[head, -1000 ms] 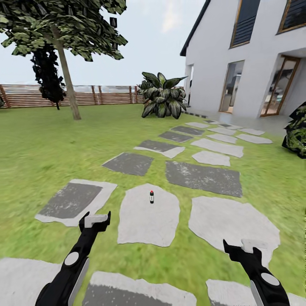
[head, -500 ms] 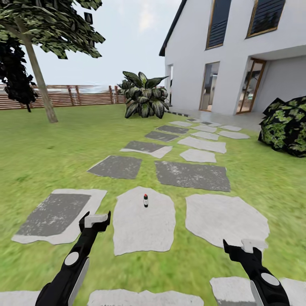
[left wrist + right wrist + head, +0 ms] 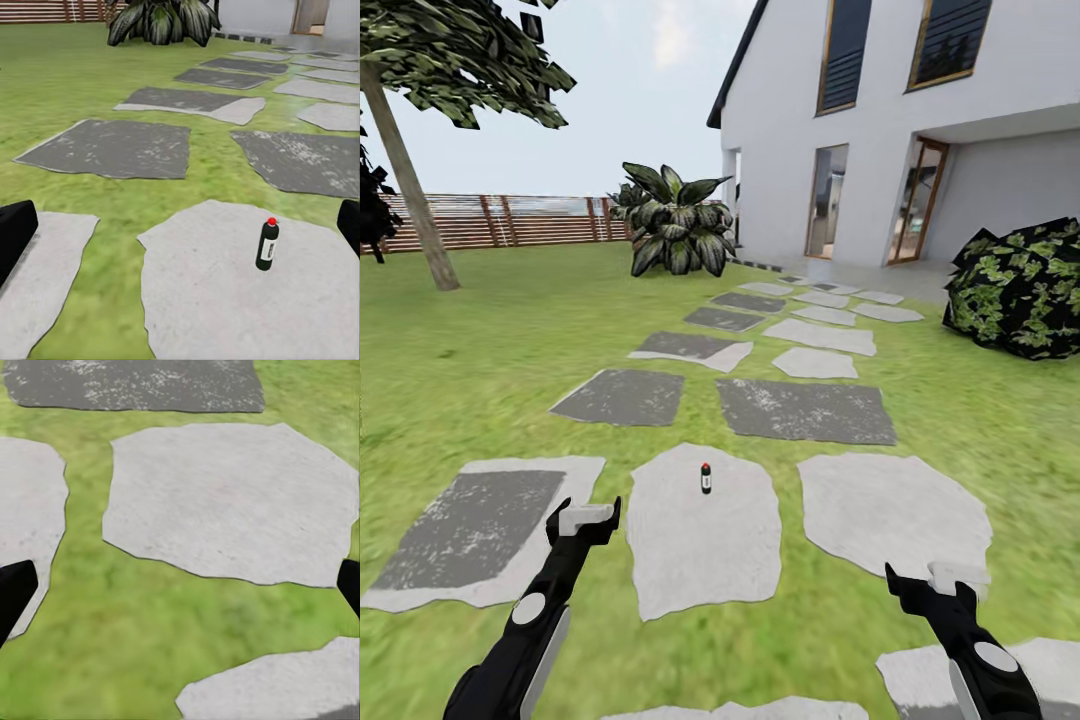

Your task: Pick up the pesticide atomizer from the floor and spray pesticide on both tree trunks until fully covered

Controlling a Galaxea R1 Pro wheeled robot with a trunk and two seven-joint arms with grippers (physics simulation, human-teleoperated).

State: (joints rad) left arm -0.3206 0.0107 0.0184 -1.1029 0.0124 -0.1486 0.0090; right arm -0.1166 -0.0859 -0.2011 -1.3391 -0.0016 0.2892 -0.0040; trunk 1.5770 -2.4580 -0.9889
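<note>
Over the last second the whole view has swung right, sliding the tree (image 3: 405, 190) toward the left edge, so the robot is turning to line up on the sprayer (image 3: 706, 478), which stands upright on a pale paving stone (image 3: 705, 545) ahead. The left tool (image 3: 584, 520) and the right tool (image 3: 932, 585) both hang wide open and empty, well short of it, so the pick-up has not begun.

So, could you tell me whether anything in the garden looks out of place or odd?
Only the atomizer: it stands upright, alone, on a pale stepping stone of the path. Nothing looks spilled or damaged.
</note>
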